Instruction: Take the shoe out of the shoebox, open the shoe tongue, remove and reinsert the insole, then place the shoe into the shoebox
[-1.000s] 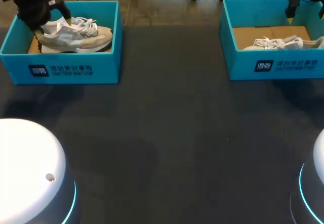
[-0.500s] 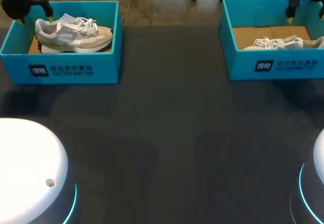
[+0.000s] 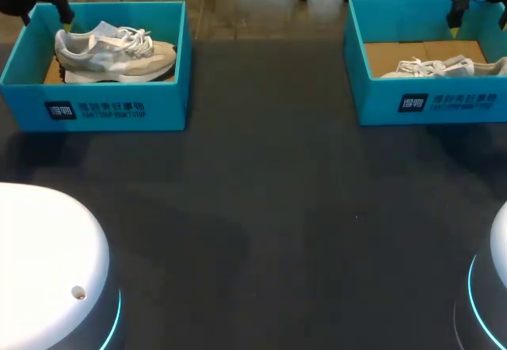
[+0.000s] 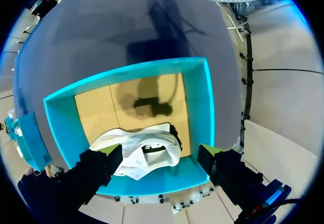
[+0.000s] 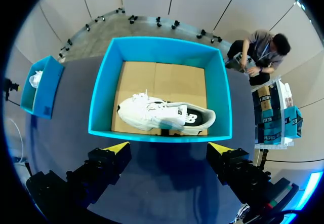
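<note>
Left tool (image 4: 159, 153) above shoe (image 4: 144, 150), shoebox (image 4: 200, 102) walls around

Dark grey table (image 3: 261, 207), matte top, faint soft shadows.

Robot lab, laid out as a twin-station shoe-handling trial.

Given away by the rig itself: a plain dark bench (image 3: 269, 207), with a white domed housing (image 3: 43, 255) ringed in cyan light at one near corner and a second domed housing (image 3: 497, 255) at the other. Left shoebox (image 4: 203, 107) ahead of the left jaws, right shoebox (image 5: 159, 46) just ahead of the right jaws. Matching teal, well apart at the bench's far corners, each lined with a cardboard floor (image 5: 162, 79) and holding one pale shoe (image 5: 162, 115). Yellow-tipped fingers (image 5: 115, 148) spread wide at both wrists, gripping nothing.
</note>
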Controlling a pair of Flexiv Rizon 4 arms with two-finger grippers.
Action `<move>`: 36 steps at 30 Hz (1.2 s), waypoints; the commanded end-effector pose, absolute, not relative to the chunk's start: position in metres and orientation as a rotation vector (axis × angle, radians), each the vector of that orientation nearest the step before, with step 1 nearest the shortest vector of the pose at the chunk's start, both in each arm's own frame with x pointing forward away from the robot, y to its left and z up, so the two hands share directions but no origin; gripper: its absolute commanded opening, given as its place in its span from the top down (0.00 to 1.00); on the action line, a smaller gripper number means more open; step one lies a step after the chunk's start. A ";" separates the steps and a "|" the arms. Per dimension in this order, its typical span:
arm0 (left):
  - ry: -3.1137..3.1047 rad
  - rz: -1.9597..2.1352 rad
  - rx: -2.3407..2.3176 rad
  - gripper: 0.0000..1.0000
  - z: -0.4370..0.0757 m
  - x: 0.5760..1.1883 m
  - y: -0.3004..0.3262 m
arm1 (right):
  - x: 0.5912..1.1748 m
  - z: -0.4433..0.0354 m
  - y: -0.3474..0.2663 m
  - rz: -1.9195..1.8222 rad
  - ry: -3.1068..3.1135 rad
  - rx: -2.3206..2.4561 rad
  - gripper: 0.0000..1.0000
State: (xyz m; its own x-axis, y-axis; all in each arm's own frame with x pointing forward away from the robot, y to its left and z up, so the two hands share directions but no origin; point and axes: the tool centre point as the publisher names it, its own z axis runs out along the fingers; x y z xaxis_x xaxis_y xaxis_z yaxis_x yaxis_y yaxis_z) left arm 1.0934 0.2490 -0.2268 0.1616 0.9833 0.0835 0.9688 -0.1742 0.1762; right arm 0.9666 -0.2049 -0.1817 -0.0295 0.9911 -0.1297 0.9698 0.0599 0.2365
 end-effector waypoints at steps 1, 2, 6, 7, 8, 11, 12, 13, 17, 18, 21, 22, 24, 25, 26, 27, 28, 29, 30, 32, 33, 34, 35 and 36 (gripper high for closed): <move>1.965 0.274 2.335 0.00 -0.226 1.094 0.249 | 0.966 -0.182 -0.205 0.121 2.080 1.988 0.00; 1.975 0.197 2.354 0.00 -0.227 1.095 0.247 | 0.966 -0.182 -0.205 0.121 2.080 1.988 0.00; 1.976 0.066 2.311 0.00 -0.232 1.107 0.233 | 0.966 -0.182 -0.205 0.121 2.080 1.988 0.00; 1.973 0.090 2.332 0.00 -0.234 1.110 0.231 | 0.966 -0.182 -0.205 0.121 2.080 1.988 0.00; 1.973 0.096 2.322 0.00 -0.234 1.113 0.232 | 0.966 -0.182 -0.205 0.121 2.080 1.988 0.00; 1.975 0.173 2.343 0.00 -0.238 1.121 0.235 | 0.966 -0.182 -0.205 0.121 2.080 1.988 0.00; 1.972 0.192 2.354 0.00 -0.239 1.124 0.236 | 0.966 -0.182 -0.205 0.121 2.080 1.988 0.00; 1.984 0.189 2.350 0.16 -0.241 1.128 0.239 | 0.966 -0.182 -0.205 0.121 2.080 1.988 0.00; 1.994 0.185 2.354 0.16 -0.244 1.136 0.246 | 0.966 -0.182 -0.205 0.121 2.080 1.988 0.00; 1.994 0.185 2.354 0.16 -0.244 1.136 0.246 | 0.966 -0.182 -0.205 0.121 2.080 1.988 0.00; 2.025 0.224 2.335 0.06 -0.254 1.146 0.262 | 0.966 -0.182 -0.205 0.121 2.080 1.988 0.00; 2.023 0.228 2.345 0.02 -0.257 1.148 0.266 | 0.966 -0.182 -0.205 0.121 2.080 1.988 0.00; 2.042 0.236 2.332 0.00 -0.264 1.151 0.273 | 0.966 -0.182 -0.205 0.121 2.080 1.988 0.00; 2.053 0.233 2.341 0.00 -0.268 1.153 0.277 | 0.966 -0.182 -0.205 0.121 2.080 1.988 0.00; 2.076 0.257 2.330 0.00 -0.274 1.155 0.280 | 0.966 -0.182 -0.205 0.121 2.080 1.988 0.00; 2.083 0.263 2.327 0.02 -0.276 1.157 0.282 | 0.966 -0.182 -0.205 0.121 2.080 1.988 0.00; 2.084 0.260 2.328 0.01 -0.279 1.158 0.284 | 0.966 -0.182 -0.205 0.121 2.080 1.988 0.00; 2.094 0.261 2.320 0.00 -0.283 1.160 0.285 | 0.966 -0.182 -0.205 0.121 2.080 1.988 0.00; 2.094 0.261 2.320 0.00 -0.283 1.160 0.285 | 0.966 -0.182 -0.205 0.121 2.080 1.988 0.00; 2.081 0.259 2.322 0.17 -0.288 1.162 0.286 | 0.966 -0.182 -0.205 0.121 2.080 1.988 0.00; 2.076 0.259 2.320 0.16 -0.291 1.165 0.286 | 0.966 -0.182 -0.205 0.121 2.080 1.988 0.00; 2.072 0.258 2.321 0.17 -0.294 1.167 0.286 | 0.966 -0.182 -0.205 0.121 2.080 1.988 0.00; 2.072 0.258 2.321 0.18 -0.295 1.168 0.286 | 0.966 -0.182 -0.205 0.121 2.080 1.988 0.00; 2.086 0.267 2.318 0.20 -0.298 1.171 0.285 | 0.966 -0.182 -0.205 0.121 2.080 1.988 0.00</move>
State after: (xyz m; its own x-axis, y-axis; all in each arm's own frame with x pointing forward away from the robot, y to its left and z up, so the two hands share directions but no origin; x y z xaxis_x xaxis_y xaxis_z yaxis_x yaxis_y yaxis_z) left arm 1.1602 0.2849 -0.2892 0.1015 0.9883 0.1142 0.9845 -0.1163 0.1312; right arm 0.9666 -0.2049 -0.1817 -0.0295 0.9911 -0.1297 0.9698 0.0598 0.2365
